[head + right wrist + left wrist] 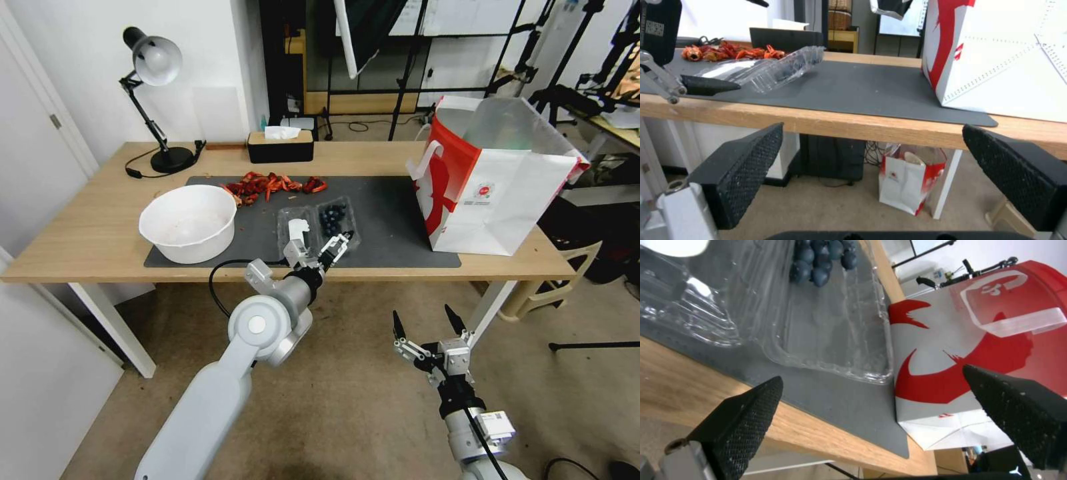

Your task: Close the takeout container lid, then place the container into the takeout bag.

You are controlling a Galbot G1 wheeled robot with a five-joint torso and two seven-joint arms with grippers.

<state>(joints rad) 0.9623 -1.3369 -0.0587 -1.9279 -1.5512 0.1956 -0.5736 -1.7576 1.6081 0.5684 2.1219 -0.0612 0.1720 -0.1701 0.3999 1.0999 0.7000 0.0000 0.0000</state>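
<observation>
We see the desk (87, 233) with a dark mat (393, 227) along its front edge. The takeout bag (497, 180) stands upright on the mat's right end, near the desk's front right corner; its far side runs behind the open mouth and we can't see inside. A white bowl (189, 222) sits on the mat's left end. A desk lamp (155, 100) stands at the back left, a black tissue box (280, 145) at the back edge, and red scraps (270, 185) lie on the mat's back strip; what they are is hard to make out.

The takeout container (333, 223) lies open mid-mat near the front edge, blueberries (331, 217) in its right half. The lid (293, 230) lies flat beside it to the left, partly covered by our left gripper (321, 248), so the sticker is half hidden.

Left gripper hovers at the container's front rim, fingers spread wide, gripping nothing; in the left wrist view the clear plastic sits between and beyond the tips, cut off at the frame edge. Contact with the plastic: can't tell.

Right gripper (428, 323) is held level in front of the desk's front edge, fingers spread, empty.
</observation>
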